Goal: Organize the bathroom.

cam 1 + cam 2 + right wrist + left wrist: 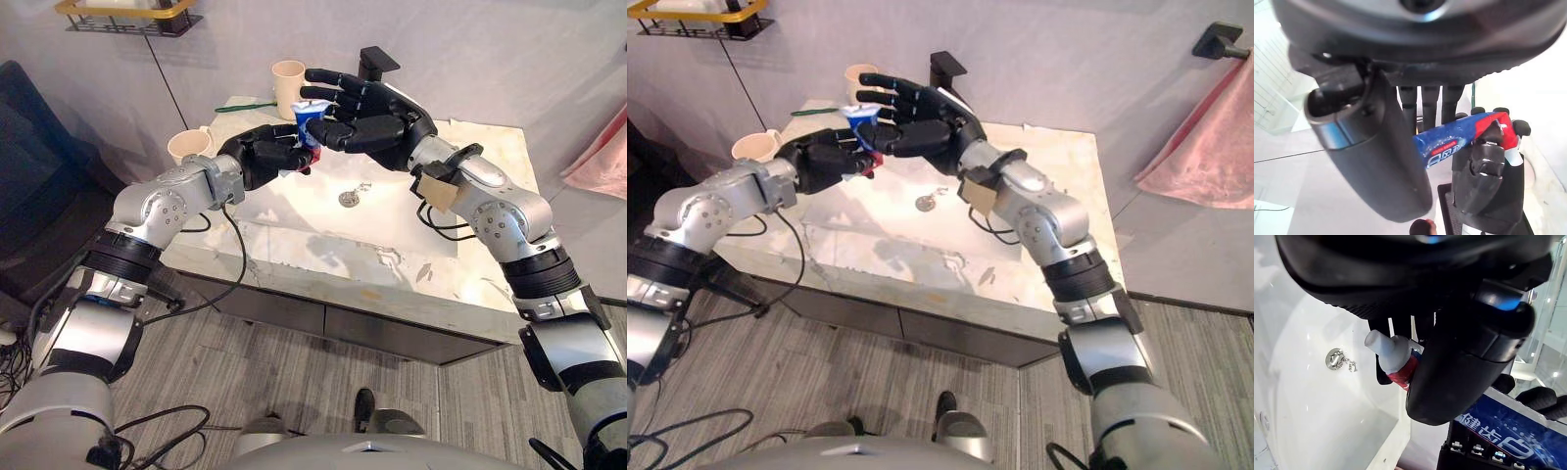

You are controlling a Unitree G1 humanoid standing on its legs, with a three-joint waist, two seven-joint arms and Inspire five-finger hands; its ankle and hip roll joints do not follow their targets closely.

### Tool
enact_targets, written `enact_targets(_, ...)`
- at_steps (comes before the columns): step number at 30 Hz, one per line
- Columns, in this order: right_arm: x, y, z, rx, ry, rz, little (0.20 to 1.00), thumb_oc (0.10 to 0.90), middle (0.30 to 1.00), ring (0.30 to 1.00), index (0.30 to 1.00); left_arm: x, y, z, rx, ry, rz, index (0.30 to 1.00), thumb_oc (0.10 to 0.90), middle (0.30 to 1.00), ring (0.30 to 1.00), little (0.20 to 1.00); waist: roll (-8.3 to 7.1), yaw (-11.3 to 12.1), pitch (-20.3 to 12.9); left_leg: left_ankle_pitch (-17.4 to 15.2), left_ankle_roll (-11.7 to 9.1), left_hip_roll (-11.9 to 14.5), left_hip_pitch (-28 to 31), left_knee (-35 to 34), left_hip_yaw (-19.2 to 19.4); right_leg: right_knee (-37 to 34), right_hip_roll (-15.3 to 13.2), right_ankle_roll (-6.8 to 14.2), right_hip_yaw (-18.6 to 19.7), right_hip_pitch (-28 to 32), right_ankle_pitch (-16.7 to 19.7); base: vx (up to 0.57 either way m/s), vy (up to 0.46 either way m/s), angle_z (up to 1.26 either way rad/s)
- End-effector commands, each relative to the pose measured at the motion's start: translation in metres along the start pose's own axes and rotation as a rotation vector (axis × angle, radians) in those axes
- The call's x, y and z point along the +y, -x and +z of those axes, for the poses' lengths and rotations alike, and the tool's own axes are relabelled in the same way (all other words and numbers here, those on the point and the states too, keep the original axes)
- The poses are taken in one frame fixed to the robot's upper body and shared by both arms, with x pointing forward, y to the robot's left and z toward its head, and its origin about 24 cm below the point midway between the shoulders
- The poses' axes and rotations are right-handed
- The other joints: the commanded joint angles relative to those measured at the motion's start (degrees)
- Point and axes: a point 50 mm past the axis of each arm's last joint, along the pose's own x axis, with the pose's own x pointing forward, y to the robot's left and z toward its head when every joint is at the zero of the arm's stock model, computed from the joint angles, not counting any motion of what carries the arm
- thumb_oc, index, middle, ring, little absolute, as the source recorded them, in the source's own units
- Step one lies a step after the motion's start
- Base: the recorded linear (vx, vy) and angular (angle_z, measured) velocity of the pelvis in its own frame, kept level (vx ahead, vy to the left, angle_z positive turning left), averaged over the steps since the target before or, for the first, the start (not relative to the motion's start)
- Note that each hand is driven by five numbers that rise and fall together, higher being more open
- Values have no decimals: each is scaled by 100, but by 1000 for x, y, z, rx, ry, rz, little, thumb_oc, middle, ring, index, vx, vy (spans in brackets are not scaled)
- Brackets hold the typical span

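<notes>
Wall shelf point(125, 14): hanging at upper left, yellow-railed.
Towel point(1205, 137): pink, hanging beside the counter from a dark hook point(1221, 40).
Floor point(294, 392): showing grey wood-look planks.

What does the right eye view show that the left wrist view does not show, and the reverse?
Right eye view alone: two cups on the counter, a pink towel on the wall, and the right hand open beside the tube. Left wrist view alone: the tube's white cap from close. Both: the toothpaste tube held in the left hand, and the sink drain.
</notes>
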Motion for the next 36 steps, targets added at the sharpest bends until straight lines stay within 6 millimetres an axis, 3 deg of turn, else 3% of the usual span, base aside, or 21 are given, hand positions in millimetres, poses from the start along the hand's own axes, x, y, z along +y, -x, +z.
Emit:
enact_targets(1, 18, -3, 12, -107, -48, 129, 300, 400, 300, 300, 300, -3, 6, 44, -234, -5, -11, 300, 400, 300, 300, 300, 147, 71, -1066, 245, 61, 16, -424, -110, -56, 675, -116, 487, -108, 131, -1142, 0, 0, 0)
enact_targets(5, 18, -3, 12, -109, -46, 128, 300, 400, 300, 300, 300, -3, 6, 44, -233, -6, -12, 300, 400, 300, 300, 300, 151, 69, -1062, 244, 63, 11, -409, -124, -59, 663, -114, 490, -107, 144, -1137, 0, 0, 0)
enact_targets(6, 17, -3, 12, -110, -48, 126, 300, 400, 300, 300, 300, -3, 6, 44, -233, -13, -9, 361, 441, 361, 361, 361, 153, 70, -1068, 245, 64, 9, -403, -126, -55, 664, -114, 491, -107, 149, -1138, 0, 0, 0)
enact_targets(7, 17, -3, 13, -112, -47, 124, 300, 400, 300, 300, 300, -2, 6, 43, -228, -25, -1, 900, 800, 900, 900, 900, 154, 68, -1072, 246, 68, 10, -394, -133, -53, 664, -114, 490, -105, 152, -1139, 0, 0, 0)
enact_targets(14, 14, -3, 14, -116, -39, 109, 300, 400, 300, 300, 300, 1, 6, 41, -211, -29, 6, 900, 800, 900, 900, 900, 162, 65, -1075, 237, 71, 12, -375, -129, -33, 651, -117, 495, -110, 173, -1136, 0, 0, 0)
enact_targets(19, 7, 2, 16, -124, -31, 72, 300, 400, 300, 300, 300, 13, 12, 43, -186, -155, 81, 900, 800, 900, 900, 900, 181, 66, -1088, 278, 64, 57, -324, -202, 89, 626, -123, 500, -200, 211, -1132, 0, 0, 0)
enact_targets(28, -9, 14, 22, -144, -17, -5, 300, 400, 300, 300, 300, 25, 44, 81, -354, -273, 92, 900, 800, 900, 900, 900, 247, 144, -1101, 317, 41, 90, -343, -277, 150, 602, -159, 483, -378, 211, -1128, -11, 7, 10)
enact_targets(34, -16, 21, 21, -141, -27, -23, 300, 400, 300, 300, 300, 32, 75, 117, -589, -356, 241, 900, 800, 900, 900, 900, 245, 222, -1173, 289, 35, 89, -337, -276, 122, 576, -169, 460, -409, 245, -1157, 6, -1, 4)
enact_targets(36, -16, 21, 21, -141, -27, -23, 300, 400, 300, 300, 300, 32, 75, 117, -589, -356, 241, 900, 800, 900, 900, 900, 245, 222, -1173, 289, 35, 89, -337, -276, 122, 576, -169, 460, -409, 245, -1157, 0, 0, 0)
